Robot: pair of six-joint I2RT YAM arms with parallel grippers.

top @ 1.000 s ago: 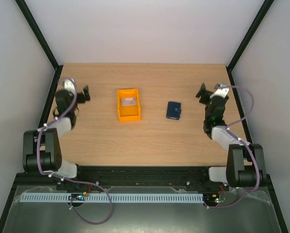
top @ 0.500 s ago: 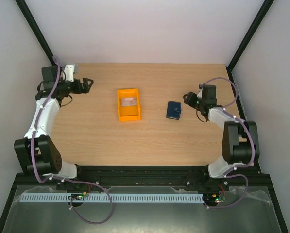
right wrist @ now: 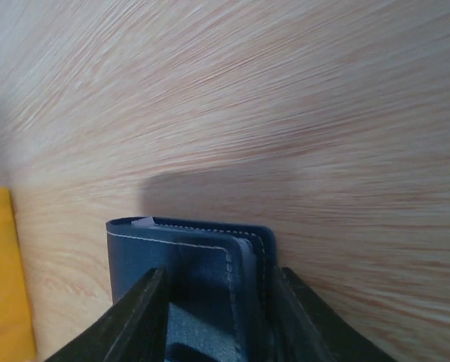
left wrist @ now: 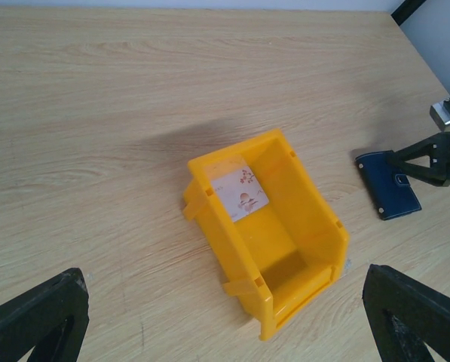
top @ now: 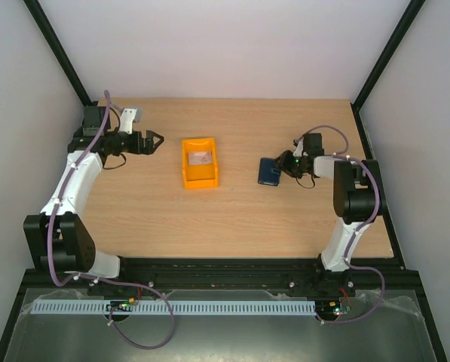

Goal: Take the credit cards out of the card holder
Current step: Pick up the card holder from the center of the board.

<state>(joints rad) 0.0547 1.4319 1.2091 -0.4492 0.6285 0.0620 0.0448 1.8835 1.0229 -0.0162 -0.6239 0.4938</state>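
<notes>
Reach is what changed over the last second. Your right arm was folded up by the table's right edge and has swung out low toward the centre. The right gripper (top: 289,164) now sits at the right end of the card holder (top: 269,172), and its jaws have narrowed from fully spread.

In the right wrist view the fingers (right wrist: 145,317) flank the holder's stitched cover on both sides. You cannot tell from these views whether they already pinch it or only bracket it.

The holder has not shifted. It lies flat and folded on the table (top: 232,219), right of centre and well apart from the orange bin (top: 200,162) on its left.

The credit cards (right wrist: 243,247) show only as pale edges between the covers, so none is out yet.

Your left arm has stretched out along the far left side. The left gripper (top: 153,141) is spread wide and empty, pointing at the bin but short of it.

My reading is that the task has only reached first contact, and opening the holder is likely your next move.
</notes>
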